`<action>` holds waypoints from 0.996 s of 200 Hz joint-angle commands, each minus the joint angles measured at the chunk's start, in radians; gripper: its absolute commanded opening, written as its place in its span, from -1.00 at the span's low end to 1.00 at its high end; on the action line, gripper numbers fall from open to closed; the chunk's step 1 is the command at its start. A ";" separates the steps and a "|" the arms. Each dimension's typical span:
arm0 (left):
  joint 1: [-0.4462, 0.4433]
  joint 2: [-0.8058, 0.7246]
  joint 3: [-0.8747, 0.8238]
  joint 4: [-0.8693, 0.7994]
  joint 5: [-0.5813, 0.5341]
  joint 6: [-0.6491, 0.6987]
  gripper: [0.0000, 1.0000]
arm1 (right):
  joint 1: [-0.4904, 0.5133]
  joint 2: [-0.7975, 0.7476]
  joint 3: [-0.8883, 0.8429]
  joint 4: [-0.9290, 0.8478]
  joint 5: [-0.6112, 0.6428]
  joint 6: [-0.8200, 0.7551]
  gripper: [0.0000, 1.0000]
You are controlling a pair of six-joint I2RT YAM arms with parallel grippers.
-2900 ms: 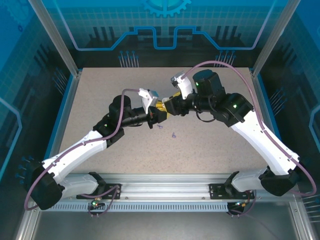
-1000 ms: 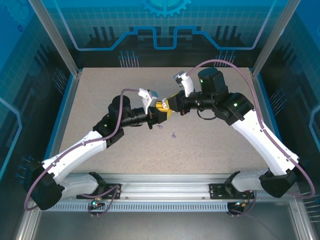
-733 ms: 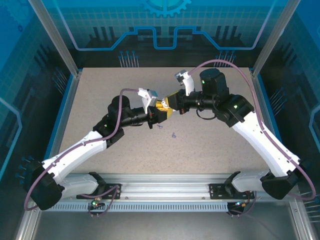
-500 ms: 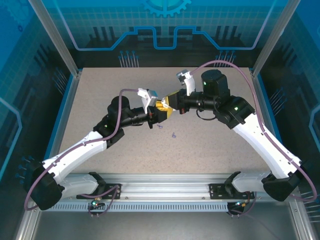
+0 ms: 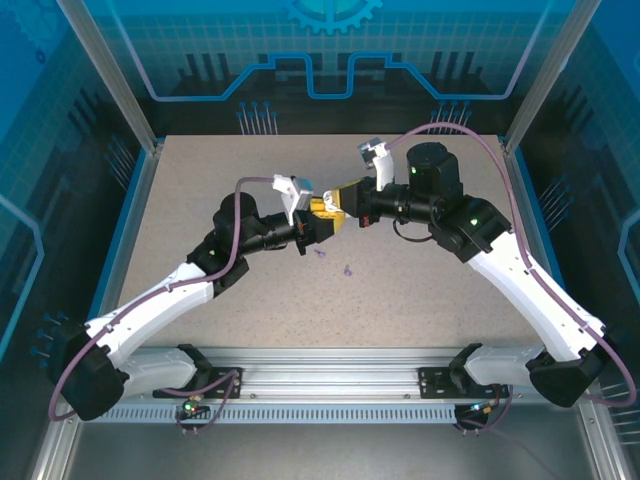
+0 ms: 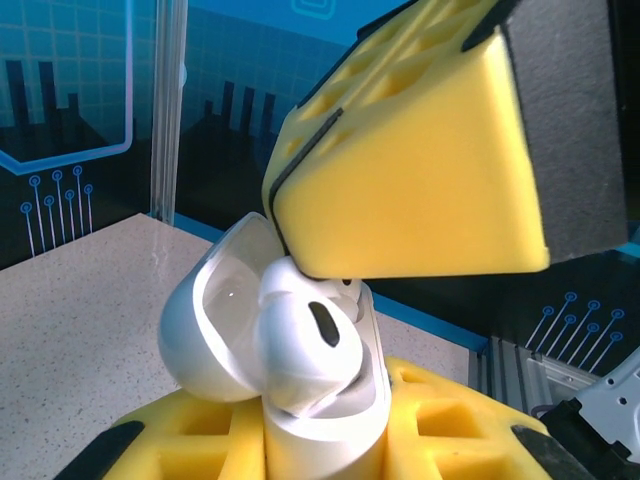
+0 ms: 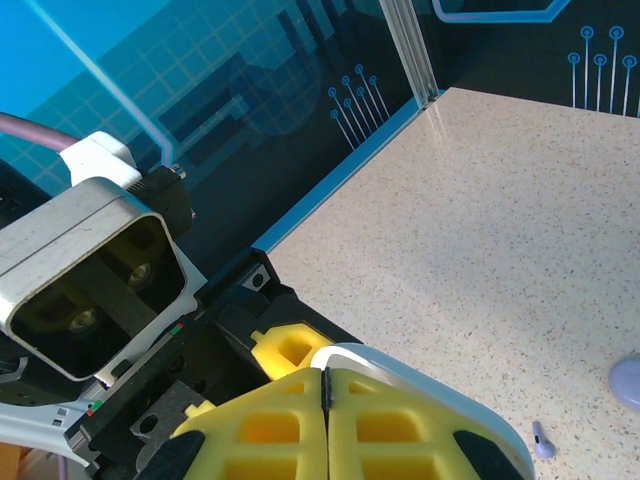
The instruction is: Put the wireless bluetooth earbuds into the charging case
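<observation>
Top view: hold left gripper [image 5: 322, 222] and right gripper [image 5: 340, 203] tip to tip above mid-table.

Left wrist: with the left claw pinching the open charging case [image 6: 325, 440], push the half-seated earbud [image 6: 305, 345] straight down, gently.

Right wrist: press with fingers closed together, empty, sparing the lid [image 7: 400, 368].

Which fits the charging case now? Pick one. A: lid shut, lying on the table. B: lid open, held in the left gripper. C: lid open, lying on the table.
B: the charging case sits clamped in the left gripper, its lid swung open.
</observation>
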 commanded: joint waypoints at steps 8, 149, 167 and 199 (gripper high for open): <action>-0.005 0.002 -0.003 0.072 -0.015 -0.039 -0.94 | -0.011 -0.021 -0.018 0.059 0.003 0.025 -0.96; -0.005 -0.007 -0.009 0.103 -0.062 -0.068 -0.93 | -0.001 -0.056 -0.053 0.032 0.065 -0.012 -1.00; -0.005 -0.016 -0.014 0.104 -0.069 -0.066 -0.93 | -0.001 -0.057 -0.053 0.013 0.074 -0.024 -1.00; -0.005 -0.032 -0.023 0.105 -0.086 -0.065 -0.93 | -0.001 -0.060 -0.048 -0.025 0.081 -0.044 -1.00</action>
